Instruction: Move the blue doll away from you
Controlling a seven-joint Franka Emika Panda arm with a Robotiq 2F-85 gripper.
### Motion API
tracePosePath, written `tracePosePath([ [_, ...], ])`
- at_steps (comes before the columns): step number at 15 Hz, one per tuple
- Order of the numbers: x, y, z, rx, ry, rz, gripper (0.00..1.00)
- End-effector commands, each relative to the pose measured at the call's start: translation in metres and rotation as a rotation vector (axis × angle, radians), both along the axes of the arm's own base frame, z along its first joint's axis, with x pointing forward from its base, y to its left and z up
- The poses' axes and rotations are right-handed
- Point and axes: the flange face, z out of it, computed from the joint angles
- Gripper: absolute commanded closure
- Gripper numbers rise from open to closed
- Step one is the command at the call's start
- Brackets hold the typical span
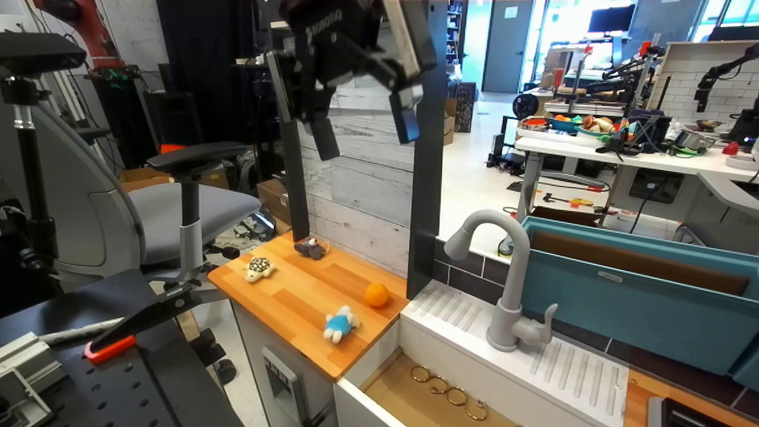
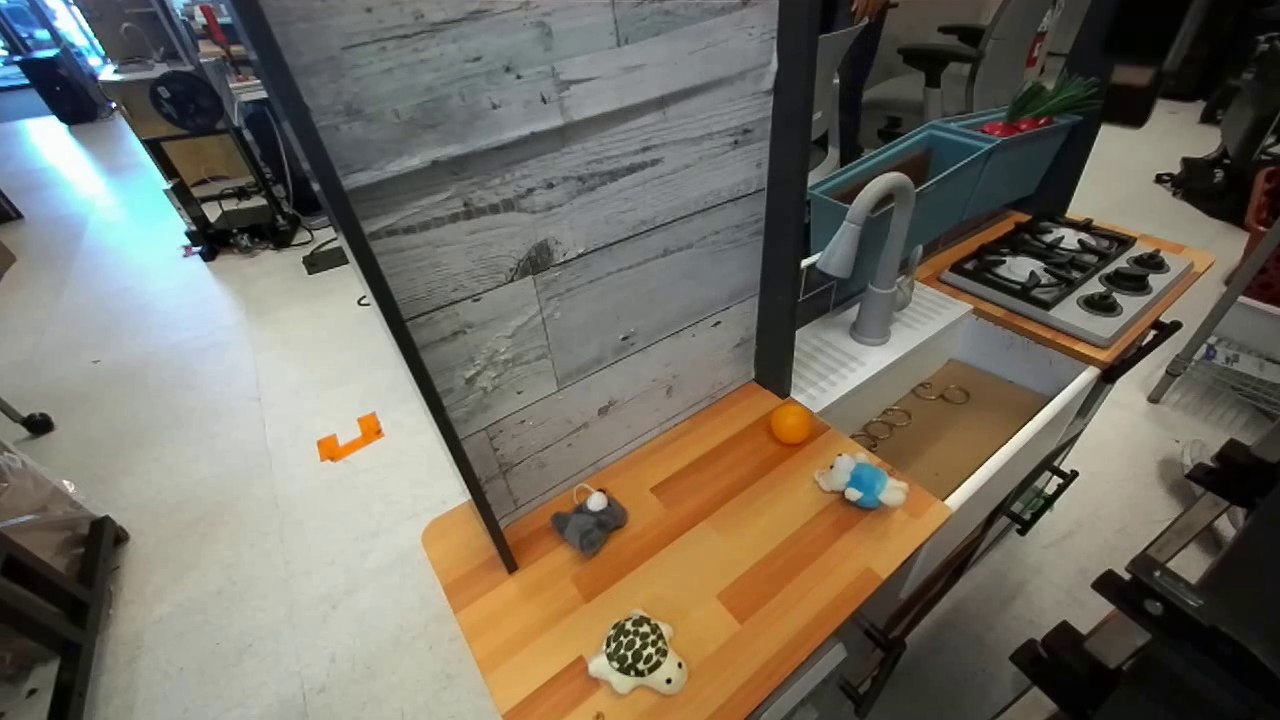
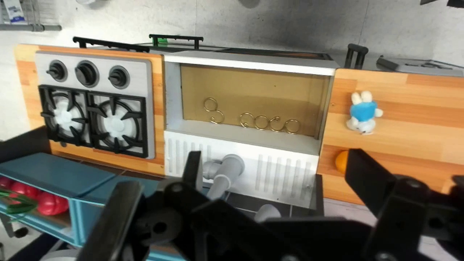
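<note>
Jaws hang apart, the blue doll (image 1: 340, 324) lying on the wooden counter (image 1: 308, 289), a grey chair (image 1: 157, 216) near.

Glare at windows (image 1: 563, 22), wrist view perhaps soft

pincer (image 1: 367, 139) | in midair | spread wide apart | pointing mostly downward

pale floor (image 2: 250, 580) | gray office chair (image 1: 160, 214) | white table (image 1: 557, 147) | bright windows (image 1: 560, 22)
</note>
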Motion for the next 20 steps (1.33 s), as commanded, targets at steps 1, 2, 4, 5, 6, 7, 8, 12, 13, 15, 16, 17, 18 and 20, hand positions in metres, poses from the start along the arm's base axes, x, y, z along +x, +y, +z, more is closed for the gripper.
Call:
tracePosePath([
  [1,0.046,0.034,-0.058,0.000,0.017,0.091,0.00],
  [2,0.055,0.042,-0.075,0.008,0.023,0.108,0.00],
  [4,0.071,0.054,-0.105,0.036,0.029,0.135,0.00],
  [5,0.079,0.059,-0.122,0.054,0.034,0.148,0.00],
  [6,0.085,0.063,-0.135,0.066,0.036,0.160,0.00],
  [7,0.091,0.068,-0.148,0.082,0.036,0.174,0.00],
  [8,0.096,0.074,-0.159,0.094,0.040,0.187,0.00],
  [12,0.101,0.099,-0.202,0.135,0.084,0.264,0.00],
  [13,0.099,0.105,-0.212,0.147,0.105,0.282,0.00],
  [15,0.096,0.115,-0.230,0.162,0.140,0.312,0.00],
  [16,0.096,0.118,-0.239,0.169,0.158,0.317,0.00],
  [17,0.095,0.121,-0.246,0.178,0.175,0.320,0.00],
  [18,0.094,0.122,-0.255,0.185,0.195,0.320,0.00],
  [20,0.092,0.120,-0.270,0.192,0.230,0.308,0.00],
])
